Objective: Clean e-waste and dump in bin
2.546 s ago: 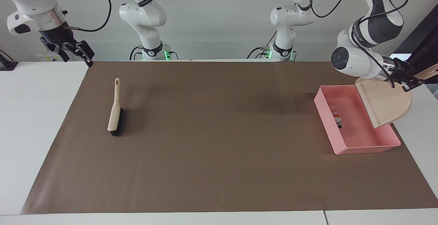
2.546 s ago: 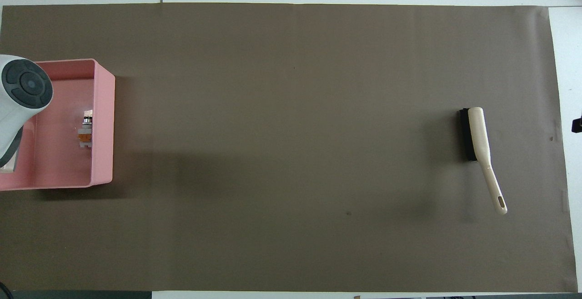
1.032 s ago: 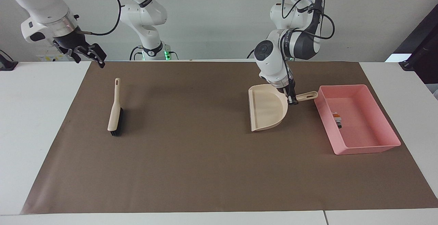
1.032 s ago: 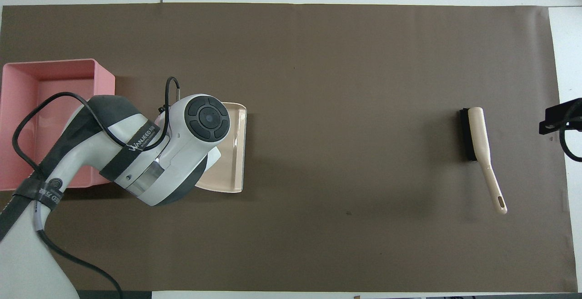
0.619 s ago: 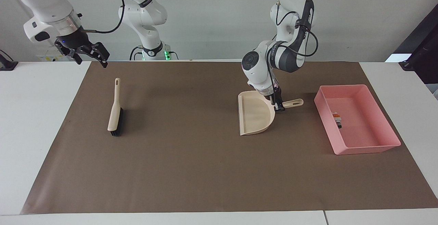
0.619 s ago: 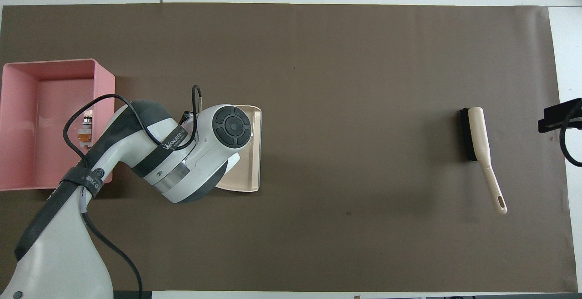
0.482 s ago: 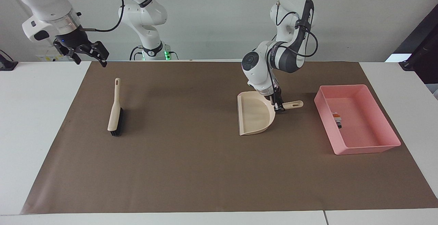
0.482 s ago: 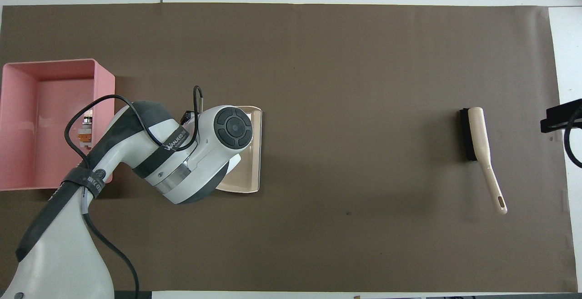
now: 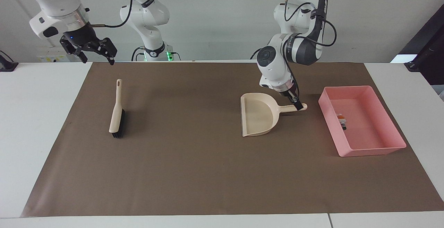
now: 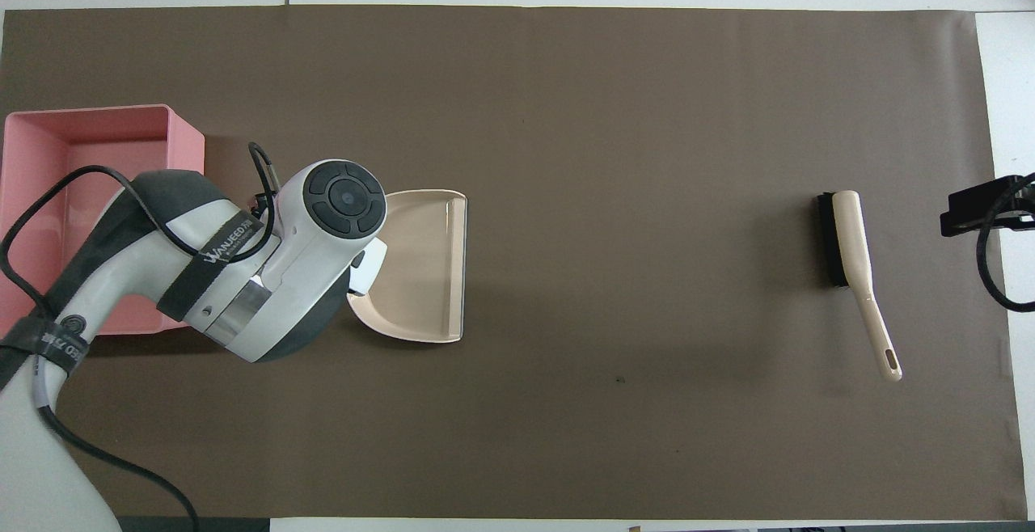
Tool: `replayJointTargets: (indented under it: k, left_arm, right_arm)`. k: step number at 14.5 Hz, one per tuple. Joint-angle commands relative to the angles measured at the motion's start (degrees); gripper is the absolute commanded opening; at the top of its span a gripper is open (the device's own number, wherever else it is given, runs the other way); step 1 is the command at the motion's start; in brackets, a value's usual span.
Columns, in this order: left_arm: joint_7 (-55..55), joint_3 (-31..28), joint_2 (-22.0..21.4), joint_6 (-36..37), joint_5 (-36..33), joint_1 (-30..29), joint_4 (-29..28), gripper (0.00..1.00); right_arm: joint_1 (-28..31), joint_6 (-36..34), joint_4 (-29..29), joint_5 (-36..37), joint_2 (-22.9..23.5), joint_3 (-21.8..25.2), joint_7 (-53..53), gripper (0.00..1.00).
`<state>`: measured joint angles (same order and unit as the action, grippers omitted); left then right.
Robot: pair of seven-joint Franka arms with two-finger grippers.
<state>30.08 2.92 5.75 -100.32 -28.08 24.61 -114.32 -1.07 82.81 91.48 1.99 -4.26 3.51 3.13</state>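
Observation:
The e-waste (image 9: pixel 342 120), a small white piece with orange marks and a black one, lies in the pink bin (image 9: pixel 347 90) at the left arm's end of the mat. In the overhead view the left arm (image 10: pixel 340 196) hides the e-waste and part of the bin (image 10: pixel 186 144). The beige dustpan (image 9: pixel 258 119) lies flat on the mat beside the bin and also shows in the overhead view (image 10: pixel 424 265). My left gripper (image 9: pixel 297 106) is low at the end of the dustpan's handle. My right gripper (image 9: pixel 93 49) is open, empty and raised near the middle of the mat's short edge.
A beige brush with black bristles (image 9: pixel 116 113) lies on the brown mat (image 9: pixel 194 165) toward the right arm's end and shows in the overhead view (image 10: pixel 849 249). The right gripper shows at that view's edge (image 10: pixel 970 213). White table surrounds the mat.
The left arm carried the dustpan from over the bin to the mat and laid it flat. Its gripper then slid along the handle toward the end. The right gripper drifted toward the mat.

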Motion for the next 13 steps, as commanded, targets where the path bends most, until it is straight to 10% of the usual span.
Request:
replayJointTargets:
  k: [1,13]
  left_arm:
    - [-6.6,-0.1,-2.5,0.8,3.9,-3.9,-1.1,0.99]
    - [-22.6,-0.3,-5.7,4.2,25.8,-27.7,9.2,0.99]
  right_arm:
    - [0.0,-0.7,-1.1,0.7,0.7,-0.3,1.1,0.99]
    - [-0.2,3.4,2.1,0.0,-0.3,-0.4,5.5,0.99]
